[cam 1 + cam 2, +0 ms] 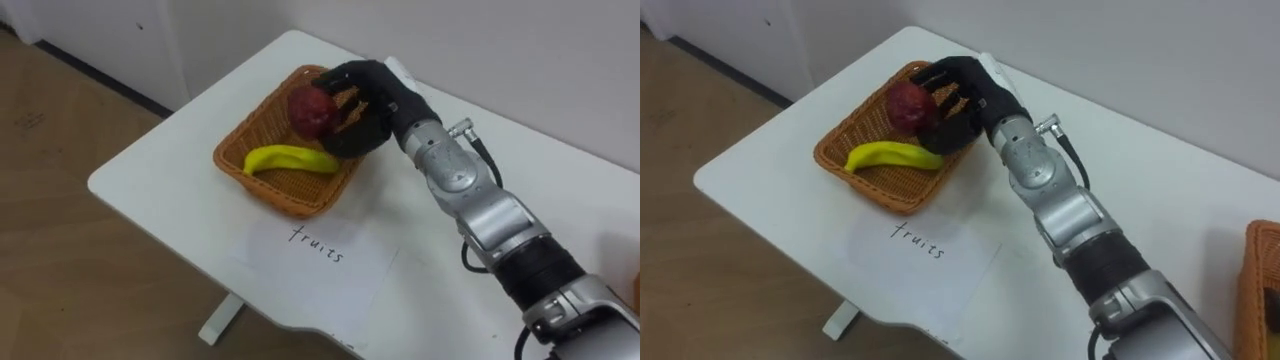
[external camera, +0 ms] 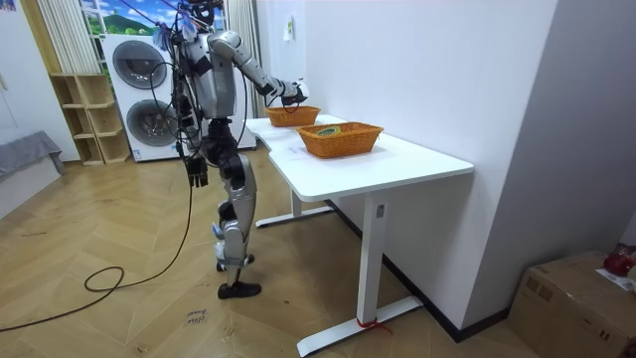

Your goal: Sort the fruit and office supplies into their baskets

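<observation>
So at this point your right hand [image 1: 375,100] was out over the fruit basket [image 1: 300,205], with its dark fingers curled round a dark red apple [image 1: 312,110] and a proper grip on it. The apple sat at about the 1 o'clock end of the basket, up by the far rim. I honestly couldn't tell if it was touching the wicker or hanging just above it.

The banana [image 1: 290,158] was already lying in the basket, stretched across the bottom at roughly 7 o'clock from the apple. It was just beside your fingertips but not in them.

A white sheet of paper [image 1: 310,255] with a handwritten label lay flat on the table [image 1: 160,170] at about 5 o'clock from the basket, close to it. The second wicker basket [image 1: 1262,290] was way off at 4 o'clock, well apart from the first. I couldn't make out what was in it.

In the room view you were standing upright at the table's long edge, with your right arm stretched out to the far basket. Your left hand [image 2: 196,171] was hanging down by your hip, too small there to tell how it was set. Two stacked washing machines [image 2: 139,65] were behind you.
</observation>
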{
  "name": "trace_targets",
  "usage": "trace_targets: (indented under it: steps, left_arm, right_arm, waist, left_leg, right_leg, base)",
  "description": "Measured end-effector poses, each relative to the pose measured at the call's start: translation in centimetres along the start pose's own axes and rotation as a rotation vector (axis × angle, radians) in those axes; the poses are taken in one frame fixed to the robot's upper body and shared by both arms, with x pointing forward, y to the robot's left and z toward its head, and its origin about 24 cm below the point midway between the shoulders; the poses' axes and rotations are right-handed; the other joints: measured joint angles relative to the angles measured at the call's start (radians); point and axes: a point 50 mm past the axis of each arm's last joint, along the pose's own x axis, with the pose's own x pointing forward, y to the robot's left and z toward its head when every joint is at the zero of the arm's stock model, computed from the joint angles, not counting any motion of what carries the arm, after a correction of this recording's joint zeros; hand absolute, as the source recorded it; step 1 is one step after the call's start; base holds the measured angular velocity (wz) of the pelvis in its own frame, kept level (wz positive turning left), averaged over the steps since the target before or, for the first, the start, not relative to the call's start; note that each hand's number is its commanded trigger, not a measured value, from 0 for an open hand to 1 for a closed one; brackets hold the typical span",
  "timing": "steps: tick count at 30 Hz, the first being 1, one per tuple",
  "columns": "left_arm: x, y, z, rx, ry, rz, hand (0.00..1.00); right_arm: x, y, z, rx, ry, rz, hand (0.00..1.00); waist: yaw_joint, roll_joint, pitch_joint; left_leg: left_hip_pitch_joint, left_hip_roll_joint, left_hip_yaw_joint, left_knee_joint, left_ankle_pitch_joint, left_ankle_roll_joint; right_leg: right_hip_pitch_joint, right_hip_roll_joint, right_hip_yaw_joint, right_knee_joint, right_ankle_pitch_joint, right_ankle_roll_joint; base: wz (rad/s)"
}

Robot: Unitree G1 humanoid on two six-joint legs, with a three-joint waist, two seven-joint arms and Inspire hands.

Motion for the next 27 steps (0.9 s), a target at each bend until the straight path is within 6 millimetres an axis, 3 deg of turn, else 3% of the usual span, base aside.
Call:
trace_targets:
  steps: [20,23,25,27]
  left_arm:
    - [0.0,0.3,0.2,0.007,-0.005,0.013,0.0]
    - [0.0,0.3,0.2,0.007,-0.005,0.013,0.0]
    - [0.0,0.3,0.2,0.007,-0.005,0.013,0.0]
    - [0.0,0.3,0.2,0.007,-0.005,0.013,0.0]
  right_arm:
    - [0.0,1.6,0.0,-0.014,0.008,0.086,1.0]
    - [0.0,1.7,-0.1,-0.014,0.02,0.093,0.82]
    - [0.0,1.7,-0.1,-0.014,0.02,0.097,0.64]
    - [0.0,1.7,-0.1,-0.013,0.02,0.098,0.54]
  waist:
    - [0.005,-0.012,0.0031]
    - [0.005,-0.012,0.0033]
    - [0.005,-0.012,0.0029]
    - [0.005,-0.013,0.0028]
  left_leg:
    - [-0.002,-0.001,-0.009,-0.001,0.0,0.0]
    - [-0.002,-0.001,-0.009,-0.001,0.0,0.0]
    - [-0.002,-0.001,-0.009,-0.001,0.0,0.0]
    - [-0.002,-0.001,-0.009,-0.001,-0.001,0.0]
  right_leg:
    - [0.001,0.001,-0.006,-0.002,-0.001,0.001]
    - [0.001,0.001,-0.006,-0.002,-0.001,0.001]
    - [0.001,0.001,-0.006,-0.002,-0.001,0.001]
    - [0.001,0.001,-0.007,-0.002,-0.001,0.001]
  base:
    - [0.0]
    - [0.0]
    - [0.0]
    - [0.0]
